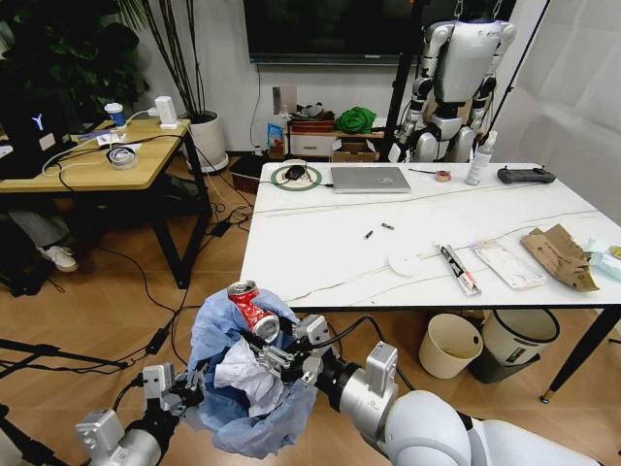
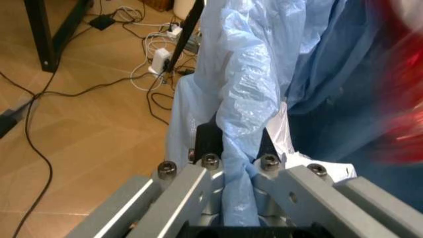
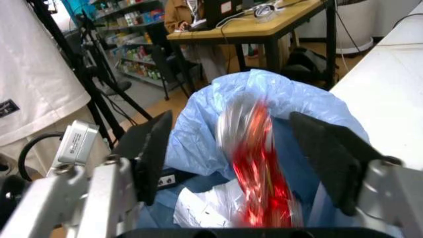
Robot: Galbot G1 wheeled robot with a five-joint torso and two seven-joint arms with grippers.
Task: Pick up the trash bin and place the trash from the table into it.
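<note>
The trash bin (image 1: 247, 388), lined with a crinkled light-blue bag (image 2: 244, 84), hangs well off the floor in front of the table (image 1: 320, 243). My left gripper (image 1: 191, 381) is shut on the bag's rim (image 2: 233, 163). A crushed red can (image 1: 253, 309) tilts over the bin's mouth, blurred in the right wrist view (image 3: 259, 163), between the wide-open fingers of my right gripper (image 1: 283, 348). White crumpled paper (image 1: 247, 374) lies inside the bin. On the table's right part lie torn brown cardboard (image 1: 561, 254) and clear plastic packaging (image 1: 507, 262).
A cream bin (image 1: 449, 345) and a white bin with a black rim (image 1: 519, 338) stand under the table. A silver laptop (image 1: 370, 179) and a black controller (image 1: 526, 175) sit at its far side. A wooden desk (image 1: 87, 160) is at the left, with cables across the floor.
</note>
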